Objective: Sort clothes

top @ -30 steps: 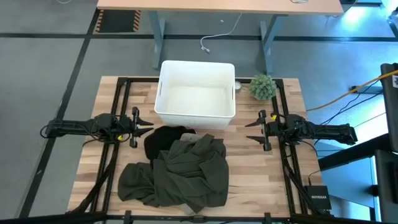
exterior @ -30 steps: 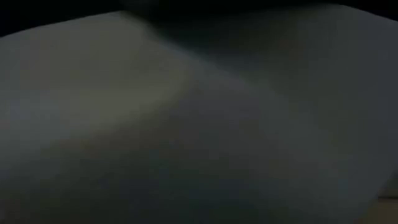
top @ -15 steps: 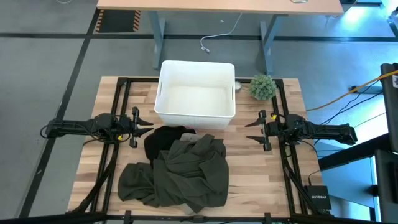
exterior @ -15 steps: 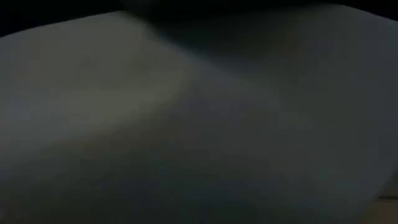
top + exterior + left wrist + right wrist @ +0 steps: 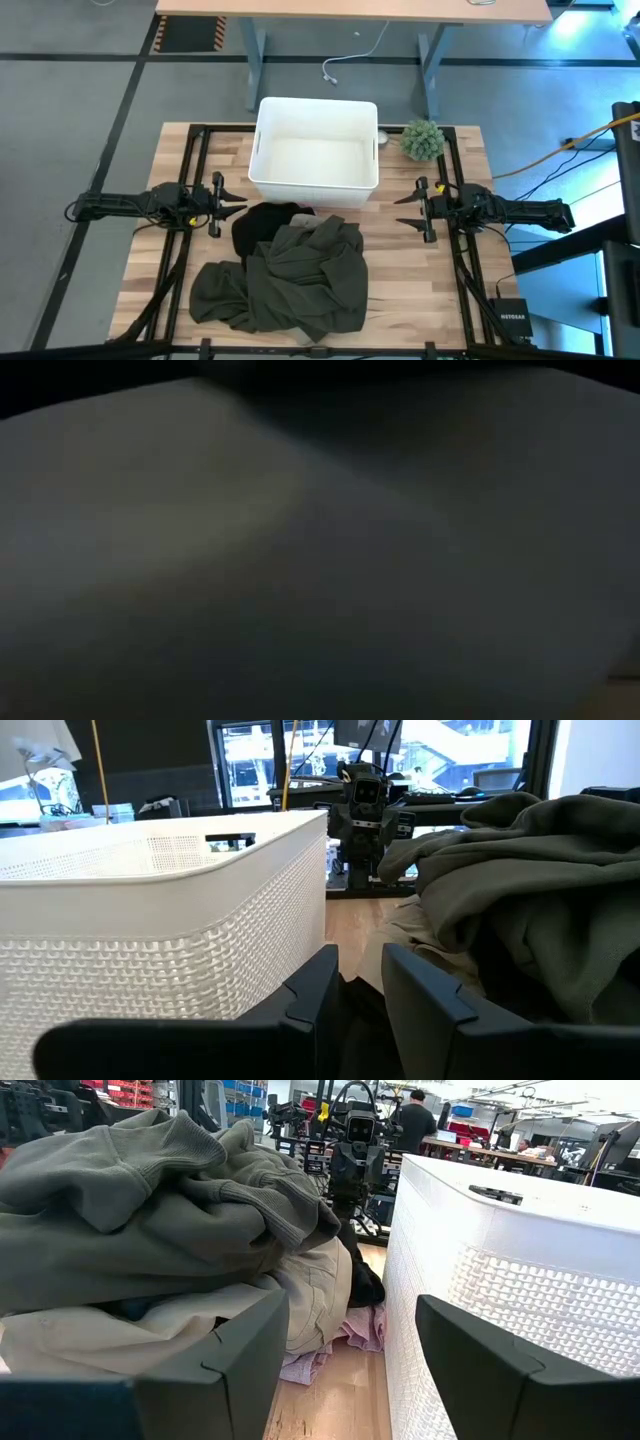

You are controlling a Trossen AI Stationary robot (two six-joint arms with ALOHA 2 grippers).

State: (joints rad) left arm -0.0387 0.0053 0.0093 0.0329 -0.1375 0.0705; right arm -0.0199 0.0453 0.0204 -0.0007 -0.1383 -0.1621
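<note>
The clothes lie in a heap on the near middle of the table. A dark olive green garment (image 5: 300, 282) is on top, with a black one (image 5: 262, 222) at its far left. A khaki-beige one (image 5: 312, 1295) and a mottled pink one (image 5: 352, 1332) show underneath. My left gripper (image 5: 236, 198) waits at the table's left, level and pointing at the heap, its fingers (image 5: 312, 988) a little apart with nothing between them. My right gripper (image 5: 403, 210) waits at the right, level and wide open (image 5: 352, 1320). The low view is dark and blurred.
A white rectangular bin (image 5: 315, 185) stands at the far middle, just beyond the heap, with nothing in it. A small green fuzzy plant (image 5: 422, 140) sits at the far right. Bare wood shows on both sides of the heap. A person (image 5: 412, 1120) stands in the room beyond.
</note>
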